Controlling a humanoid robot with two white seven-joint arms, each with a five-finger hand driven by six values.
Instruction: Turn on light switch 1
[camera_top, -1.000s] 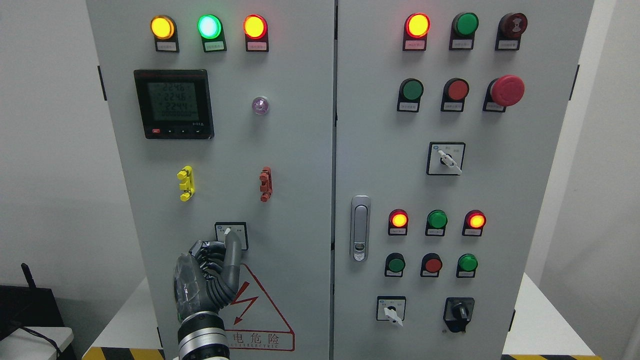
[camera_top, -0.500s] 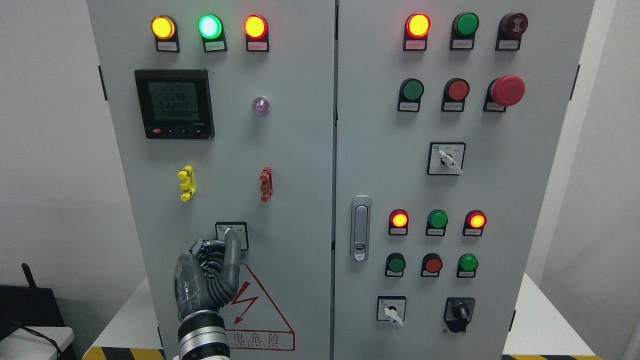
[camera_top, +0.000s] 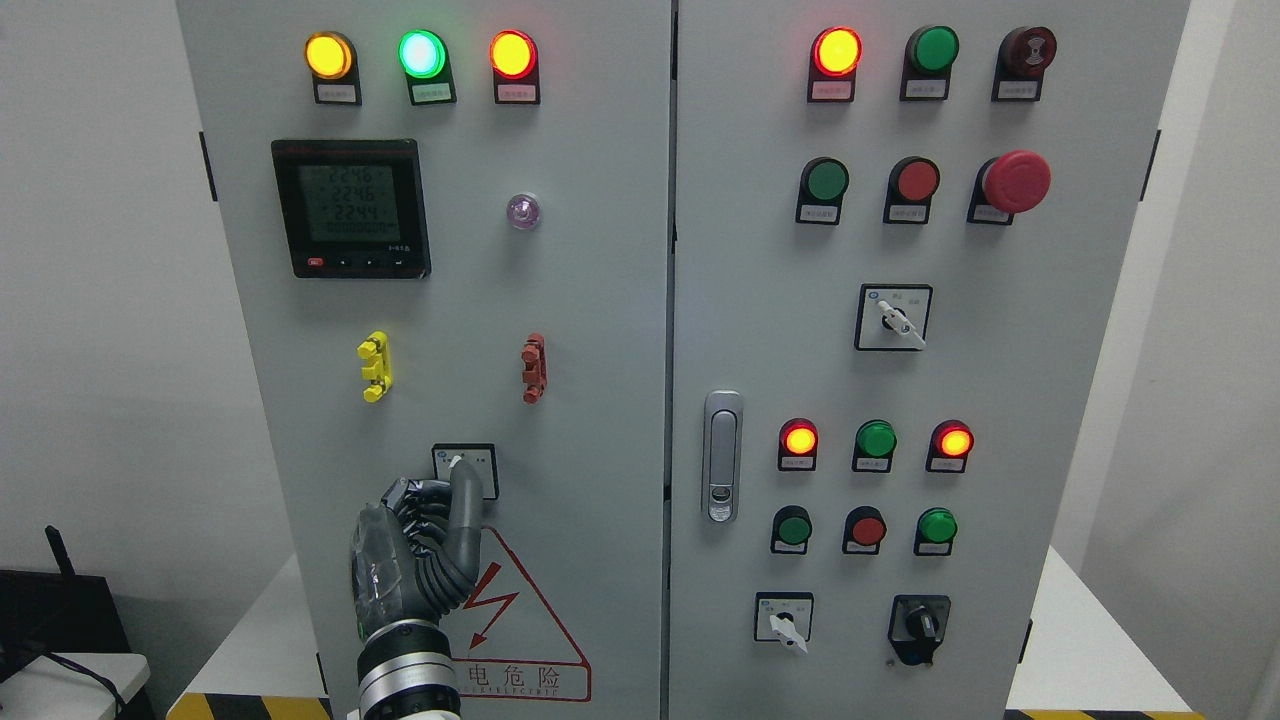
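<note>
Reaching: the left hand (camera_top: 420, 545) is coming up from the bottom edge, fingers curled together, one grey finger (camera_top: 465, 495) touching light switch 1 (camera_top: 464, 470).
Switch place: it is sitting low on the left door (camera_top: 440, 300), just above the warning triangle (camera_top: 515, 620).
Lamps glowing: three are shining atop the left door; three red ones are shining on the right door (camera_top: 930, 350).
Rotary switches: three more are showing on the right door.
Writing: the meter (camera_top: 351, 208) is displaying 2246, 2246, 2244; the triangle is reading 电危险.

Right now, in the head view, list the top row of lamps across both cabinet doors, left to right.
yellow lamp → green lit lamp → red-orange lamp → red lit lamp → green unlit lamp → dark red buzzer
</note>
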